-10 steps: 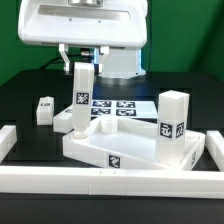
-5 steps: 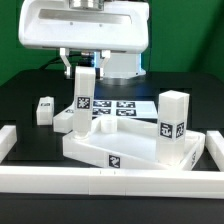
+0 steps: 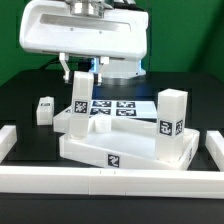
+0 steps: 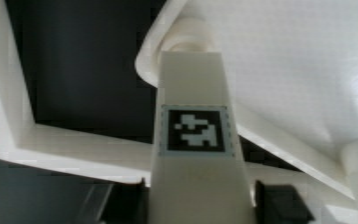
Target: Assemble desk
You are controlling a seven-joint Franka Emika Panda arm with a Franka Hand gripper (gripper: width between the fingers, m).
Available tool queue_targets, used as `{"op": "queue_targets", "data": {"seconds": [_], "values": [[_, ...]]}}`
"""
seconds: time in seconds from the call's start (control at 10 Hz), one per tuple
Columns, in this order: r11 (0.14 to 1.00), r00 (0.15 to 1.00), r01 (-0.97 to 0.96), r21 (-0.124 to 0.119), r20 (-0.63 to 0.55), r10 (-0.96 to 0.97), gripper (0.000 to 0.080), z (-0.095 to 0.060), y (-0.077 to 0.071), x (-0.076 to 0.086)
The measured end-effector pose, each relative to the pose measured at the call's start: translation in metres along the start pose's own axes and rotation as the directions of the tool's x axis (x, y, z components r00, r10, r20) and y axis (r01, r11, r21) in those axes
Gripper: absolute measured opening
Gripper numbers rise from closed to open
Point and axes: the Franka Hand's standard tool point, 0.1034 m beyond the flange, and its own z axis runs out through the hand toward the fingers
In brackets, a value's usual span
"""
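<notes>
Exterior view is showing, at its left, a small white rectangular plastic block leg (image 3: 43,108) lying loose on the black tabletop (image 3: 20,95), apparently waiting its turn. Next, the end effector (image 3: 82,70) is clamping the top of a second white marker-bearing block leg (image 3: 80,102), holding it nearly upright over the front left corner of the white tray-like plastic desk panel (image 3: 125,152), probably for seating there. Wrist view is agreeing: the held leg (image 4: 197,130) is running straight between the dark fingers (image 4: 279,196). Behind, the marker board (image 3: 118,108) is lying flat. Rightward, a third leg (image 3: 172,125) is standing upright at the panel's right corner, seemingly fitted. White border rails (image 3: 100,182) are fencing the parts in.
</notes>
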Motion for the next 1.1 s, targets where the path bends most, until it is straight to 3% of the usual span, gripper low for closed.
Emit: {"op": "queue_targets", "data": {"seconds": [0.4, 0.5, 0.6, 0.7, 0.9, 1.1], "values": [[1.0, 1.0, 0.004, -0.014, -0.014, -0.004, 0.029, 0.001, 0.0, 0.001], [1.0, 1.0, 0.004, -0.014, -0.014, -0.004, 0.0484, 0.001, 0.0, 0.001], [1.0, 1.0, 0.004, -0.013, -0.014, -0.004, 0.0484, 0.001, 0.0, 0.001], [1.0, 1.0, 0.004, -0.013, -0.015, -0.004, 0.0612, 0.0, 0.0, 0.002], [1.0, 1.0, 0.004, -0.013, -0.02, -0.005, 0.0638, -0.002, 0.001, 0.005], [1.0, 1.0, 0.001, 0.01, -0.016, -0.001, 0.0647, -0.012, 0.0, 0.01]]}}
